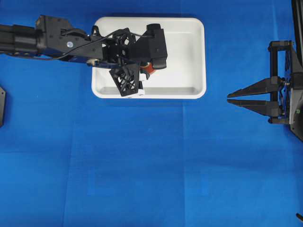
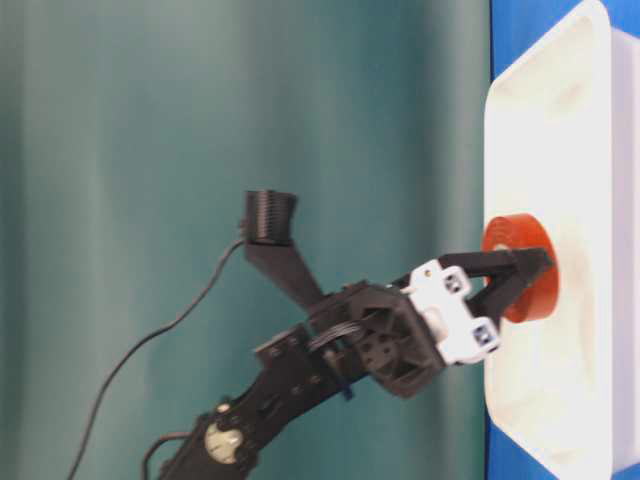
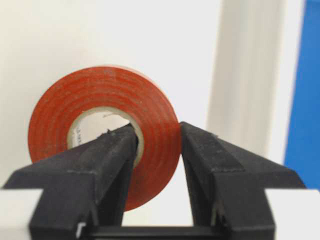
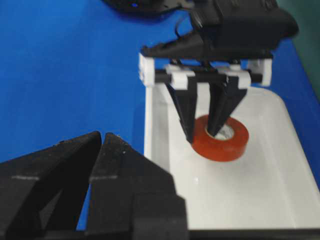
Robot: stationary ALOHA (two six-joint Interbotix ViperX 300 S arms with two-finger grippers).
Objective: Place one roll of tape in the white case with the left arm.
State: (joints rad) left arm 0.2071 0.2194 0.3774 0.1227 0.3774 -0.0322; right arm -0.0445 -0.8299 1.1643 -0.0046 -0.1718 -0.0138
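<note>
The orange-red roll of tape (image 1: 150, 69) is inside the white case (image 1: 189, 42), in its left half, low over or on the floor. My left gripper (image 1: 146, 72) points down into the case and is shut on the roll. One finger is in the roll's hole and the other presses its outer edge, as the left wrist view shows with the roll (image 3: 100, 95) between the fingers (image 3: 215, 155). From the right wrist view the roll (image 4: 222, 142) sits slightly tilted under the left gripper (image 4: 202, 136). My right gripper (image 1: 229, 98) is shut and empty, well to the right of the case.
The blue cloth (image 1: 151, 165) covers the table around the case. A dark object (image 1: 1, 106) sits at the left edge. The case's right rim lies between the right gripper (image 4: 101, 135) and the roll.
</note>
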